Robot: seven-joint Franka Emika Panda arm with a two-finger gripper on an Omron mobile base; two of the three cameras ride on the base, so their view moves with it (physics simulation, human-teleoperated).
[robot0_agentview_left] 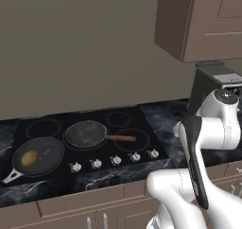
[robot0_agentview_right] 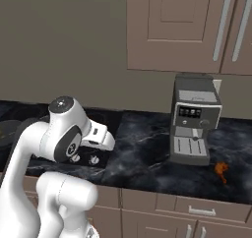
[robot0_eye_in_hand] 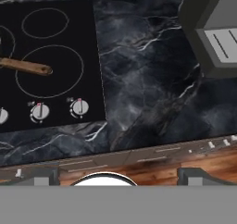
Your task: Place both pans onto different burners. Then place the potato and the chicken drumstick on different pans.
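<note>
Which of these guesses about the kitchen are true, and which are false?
1. The potato lies in the black pan. True.
2. The chicken drumstick is already in a pan. False: it lies on the counter beside the coffee machine.
3. The wooden-handled pan holds food. False: it is empty.
4. Both pans sit on the cooktop. True.
5. The gripper holds the potato. False: it is open and empty.
</note>
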